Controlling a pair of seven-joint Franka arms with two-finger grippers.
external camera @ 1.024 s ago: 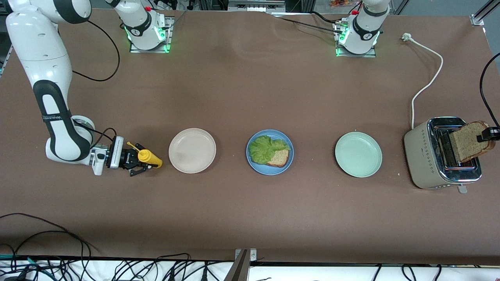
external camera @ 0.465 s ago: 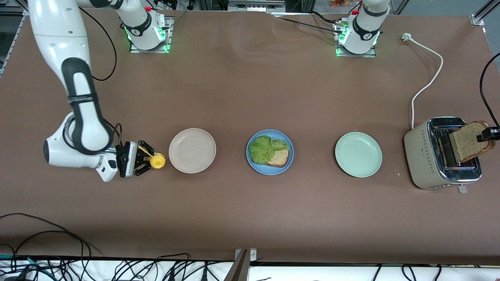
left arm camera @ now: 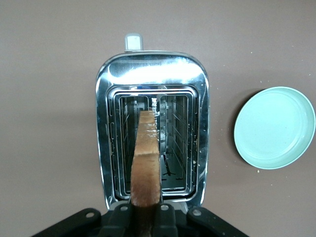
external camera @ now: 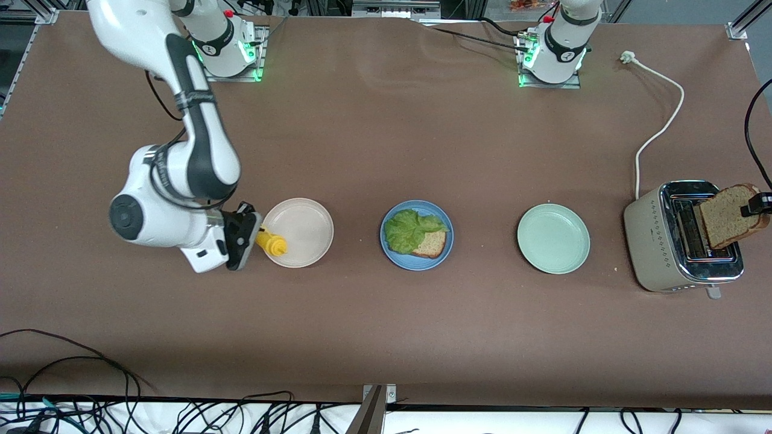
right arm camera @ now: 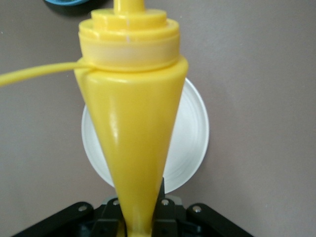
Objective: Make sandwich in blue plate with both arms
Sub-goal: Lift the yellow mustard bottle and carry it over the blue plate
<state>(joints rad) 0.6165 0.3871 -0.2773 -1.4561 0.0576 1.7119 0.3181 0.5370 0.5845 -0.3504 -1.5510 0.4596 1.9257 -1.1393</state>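
The blue plate (external camera: 416, 266) sits mid-table with one brown bread slice (external camera: 434, 245) on it and a green lettuce leaf (external camera: 409, 230) lying over that slice. My left gripper (external camera: 755, 208) is shut on a second bread slice (external camera: 725, 218), held upright and tilted just above the toaster (external camera: 660, 247). The left wrist view shows this slice (left arm camera: 146, 158) edge-on over a toaster slot (left arm camera: 173, 143), pinched by the gripper (left arm camera: 145, 218). My right gripper (external camera: 258, 234) is shut on a yellow squeeze bottle (external camera: 272, 243), which hangs over the beige plate's rim (external camera: 301, 263). Its nozzle (right arm camera: 129, 5) points toward the blue plate (right arm camera: 64, 2).
A pale green plate (external camera: 553, 238) lies between the blue plate and the toaster. The toaster's white cord (external camera: 660, 129) runs toward the left arm's base. The beige plate (right arm camera: 193, 138) lies under the bottle. Cables hang along the table's near edge (external camera: 72, 361).
The right arm swung toward the beige plate, carrying the yellow bottle from beside it to over its rim. The left gripper's bread slice shifted slightly above the toaster.
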